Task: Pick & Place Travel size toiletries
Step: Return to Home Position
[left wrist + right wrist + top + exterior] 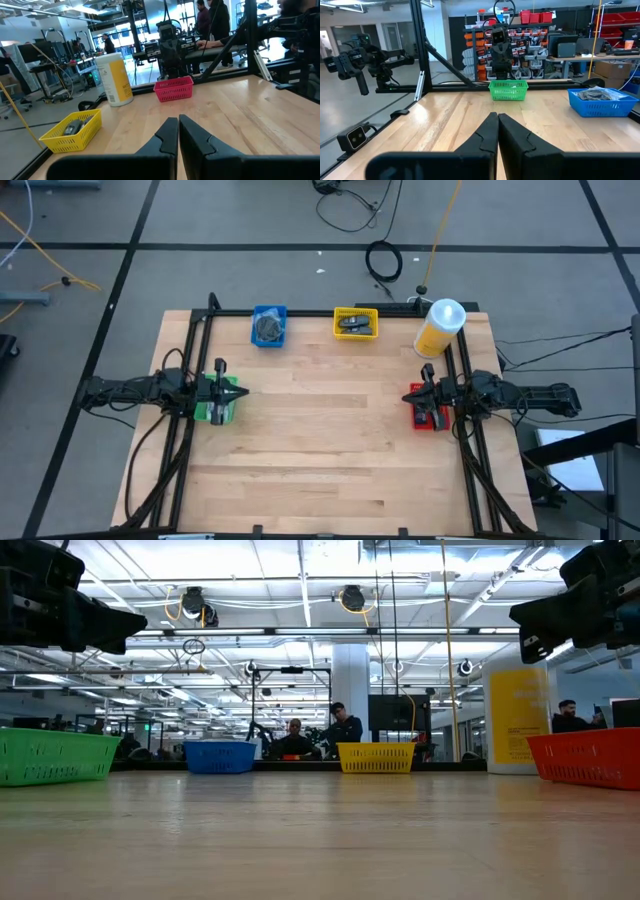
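Observation:
The travel size toiletries that show are grey wrapped discs [267,328] lying in a blue tray [281,312] and dark oblong pieces [354,324] lying in a yellow tray [340,315], both at the table's far edge. The discs [594,93] appear in the right wrist view, and two dark pieces [74,126] in the left wrist view. My left gripper [238,391] hovers shut and level over a green tray [214,412] at the left side. My right gripper [406,396] hovers shut and level over a red tray [431,418] at the right side. The two grippers face each other, each with nothing between its fingers [169,134] [489,131].
A tall yellow bottle with a white cap [440,327] stands at the far right corner of the table. Bare wood [320,440] lies between the arms and toward the near edge. A black frame [190,360] runs along the table's sides. People sit in the room beyond [340,730].

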`<action>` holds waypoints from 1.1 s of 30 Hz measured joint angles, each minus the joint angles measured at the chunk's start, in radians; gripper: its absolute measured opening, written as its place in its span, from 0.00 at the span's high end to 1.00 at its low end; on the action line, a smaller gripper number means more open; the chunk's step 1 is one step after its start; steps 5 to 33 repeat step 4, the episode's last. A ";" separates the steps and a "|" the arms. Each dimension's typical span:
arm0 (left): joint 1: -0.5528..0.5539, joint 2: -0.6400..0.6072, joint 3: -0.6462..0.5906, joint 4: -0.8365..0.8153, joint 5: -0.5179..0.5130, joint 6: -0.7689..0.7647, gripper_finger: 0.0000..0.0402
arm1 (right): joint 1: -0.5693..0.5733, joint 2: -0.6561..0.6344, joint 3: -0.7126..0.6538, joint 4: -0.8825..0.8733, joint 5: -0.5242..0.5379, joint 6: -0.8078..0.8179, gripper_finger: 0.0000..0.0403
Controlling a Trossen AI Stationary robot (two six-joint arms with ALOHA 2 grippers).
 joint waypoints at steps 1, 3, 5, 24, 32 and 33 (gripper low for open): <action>0.000 0.000 0.000 0.000 0.000 0.000 0.96 | 0.000 0.000 0.000 0.000 0.000 0.000 0.99; 0.000 0.000 0.000 0.000 0.000 0.000 0.96 | 0.000 0.000 0.000 0.000 0.000 0.000 0.99; 0.000 0.000 0.000 0.000 0.000 0.000 0.96 | 0.000 0.000 0.000 0.000 0.000 0.000 0.99; 0.000 0.000 0.000 0.000 0.000 0.000 0.96 | 0.000 0.000 0.000 0.000 0.000 0.000 0.99; 0.000 0.000 0.000 0.000 0.000 0.000 0.96 | 0.000 0.000 0.000 0.000 0.000 0.000 0.99; 0.000 0.000 0.000 0.000 0.000 0.000 0.96 | 0.000 0.000 0.000 0.000 0.000 0.000 0.99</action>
